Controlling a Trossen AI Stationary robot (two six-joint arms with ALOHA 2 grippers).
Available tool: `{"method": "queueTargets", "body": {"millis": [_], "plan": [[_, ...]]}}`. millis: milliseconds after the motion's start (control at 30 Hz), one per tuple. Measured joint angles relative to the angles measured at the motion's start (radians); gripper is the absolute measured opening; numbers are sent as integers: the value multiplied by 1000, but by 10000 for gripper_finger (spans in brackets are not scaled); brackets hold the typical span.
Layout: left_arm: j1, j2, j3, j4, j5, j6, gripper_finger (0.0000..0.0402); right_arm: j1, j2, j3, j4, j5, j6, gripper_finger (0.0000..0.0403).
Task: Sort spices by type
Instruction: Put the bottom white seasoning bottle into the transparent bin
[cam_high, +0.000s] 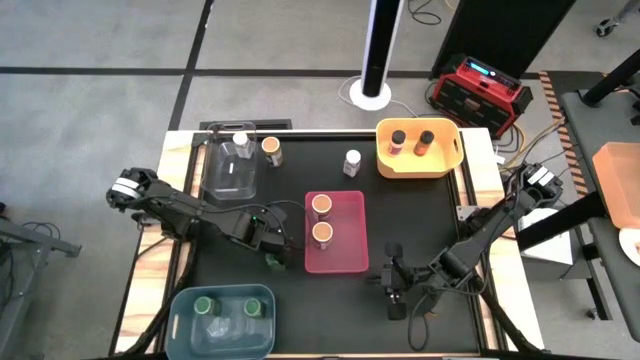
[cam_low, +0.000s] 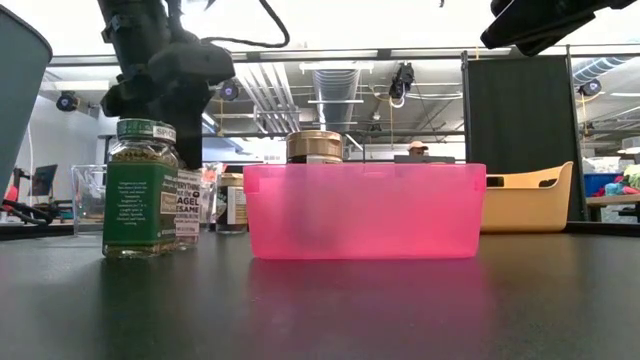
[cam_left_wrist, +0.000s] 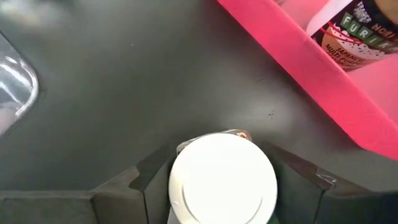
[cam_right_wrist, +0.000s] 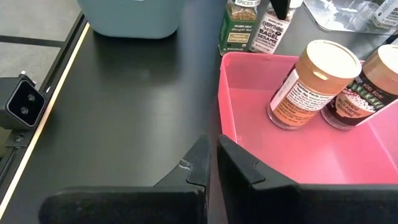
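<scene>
Left gripper (cam_high: 275, 259) was positioned lower left of centre in the high view, beside the pink bin (cam_high: 352, 262), jaws spread around a white-lidded jar (cam_left_wrist: 222, 179); contact cannot be told. Right gripper (cam_high: 393, 290) was parked lower right, jaws pressed together. 2 orange-lidded jars (cam_high: 322, 205) were seen standing in the pink bin.

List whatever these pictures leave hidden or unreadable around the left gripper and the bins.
- Left wrist view: the jar between the left gripper fingers shows only its white lid; its label is hidden below.
- High view: that gripper's fingers are too small to tell contact.
- Low view: the pink bin wall blurs the jars inside; only a lid top shows.
- High view: the blue bin contents are unreadable, too small.
</scene>
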Motion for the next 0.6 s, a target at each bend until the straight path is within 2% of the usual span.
{"method": "queueTargets", "body": {"millis": [233,333,467,600], "plan": [[16,-4,92,-79,-53,79,190,0,0,0,0,0,1,18],[22,-4,166,-191,-85,102,194,0,0,0,0,0,1,18],[33,-10,282,-388,-170,114,195,0,0,-1,1,0,1,18],[60,-45,374,-518,-257,135,194,0,0,-2,0,0,1,18]]}}
